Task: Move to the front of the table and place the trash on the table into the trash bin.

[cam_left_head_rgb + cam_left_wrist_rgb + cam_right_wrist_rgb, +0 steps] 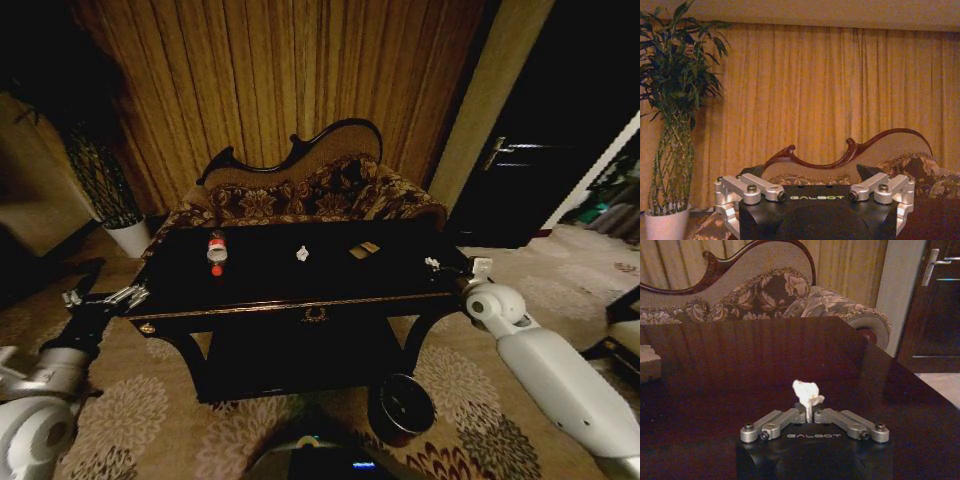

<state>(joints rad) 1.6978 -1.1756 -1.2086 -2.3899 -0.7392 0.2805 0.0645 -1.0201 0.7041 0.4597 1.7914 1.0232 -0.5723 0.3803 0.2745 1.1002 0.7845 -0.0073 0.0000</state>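
Note:
The black table (pixel 260 308) stands straight ahead of me. On its top lie a little bottle with a red cap (pixel 216 252), a crumpled white paper bit (pixel 302 254) and a flat tan scrap (pixel 364 249). My right gripper (pixel 432 264) hovers low over the table's right end, shut on another crumpled white paper bit (pixel 806 390) that sticks up above its fingertips (pixel 810 411). The round dark trash bin (pixel 402 405) sits on the carpet by the table's front right leg. My left gripper (pixel 125 296) hangs open and empty off the table's left end, its fingers (pixel 752 171) spread wide.
A floral sofa (pixel 300 195) with a carved back stands right behind the table, before tan curtains. A plant in a white pot (pixel 128 237) is at the back left. A dark door (pixel 520 150) is at the back right. Patterned carpet surrounds the table.

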